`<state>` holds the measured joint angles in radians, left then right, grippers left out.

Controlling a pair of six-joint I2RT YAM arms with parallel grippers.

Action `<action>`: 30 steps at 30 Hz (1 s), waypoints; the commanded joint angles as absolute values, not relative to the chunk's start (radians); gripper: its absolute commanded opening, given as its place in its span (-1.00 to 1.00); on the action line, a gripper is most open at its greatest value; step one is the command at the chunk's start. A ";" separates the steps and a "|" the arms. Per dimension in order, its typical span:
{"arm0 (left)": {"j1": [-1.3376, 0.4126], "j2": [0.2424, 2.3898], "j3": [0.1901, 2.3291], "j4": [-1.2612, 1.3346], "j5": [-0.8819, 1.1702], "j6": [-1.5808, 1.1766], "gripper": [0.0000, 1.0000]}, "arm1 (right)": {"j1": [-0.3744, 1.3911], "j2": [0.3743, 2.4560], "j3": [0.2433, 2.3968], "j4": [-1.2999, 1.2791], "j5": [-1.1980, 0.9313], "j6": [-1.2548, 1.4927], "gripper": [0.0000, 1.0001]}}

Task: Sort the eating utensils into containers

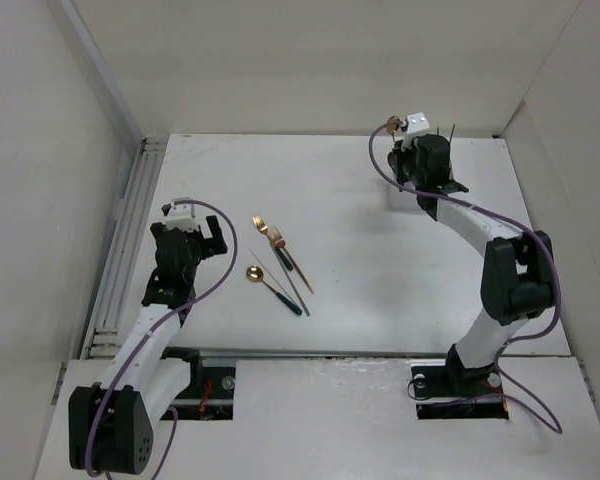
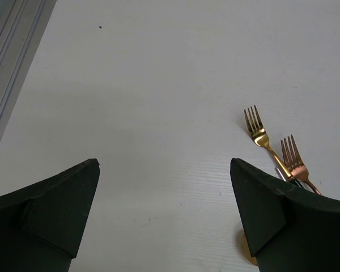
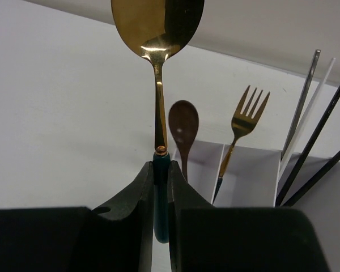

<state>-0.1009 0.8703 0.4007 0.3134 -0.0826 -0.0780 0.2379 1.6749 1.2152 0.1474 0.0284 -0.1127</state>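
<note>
My right gripper (image 3: 161, 165) is shut on the dark green handle of a gold spoon (image 3: 157, 25), which stands upright to the left of the white divided bin (image 3: 246, 175). The bin holds a dark spoon (image 3: 183, 124), a gold fork (image 3: 246, 113) and dark chopsticks (image 3: 314, 141). From above, the right gripper (image 1: 420, 150) hides most of the bin (image 1: 396, 193) at the back right. My left gripper (image 2: 164, 170) is open over bare table. Two gold forks (image 2: 256, 129) lie to its right. On the table lie the forks (image 1: 270, 233), a spoon (image 1: 254, 273) and thin chopsticks (image 1: 285, 280).
White walls close in the table on the left, back and right. A metal rail (image 1: 125, 240) runs along the left edge. Purple cables (image 1: 215, 270) loop from both arms.
</note>
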 commanded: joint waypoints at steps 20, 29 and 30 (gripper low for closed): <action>-0.060 0.907 0.453 0.353 -0.084 -0.071 1.00 | 0.153 1.891 1.405 0.161 0.034 -0.144 -1.00; -0.060 0.907 0.443 0.362 -0.084 -0.080 1.00 | 0.153 1.882 1.384 0.028 0.066 -0.144 -1.00; -0.060 0.907 0.443 0.362 -0.084 -0.080 1.00 | 0.153 1.882 1.384 0.028 0.066 -0.144 -1.00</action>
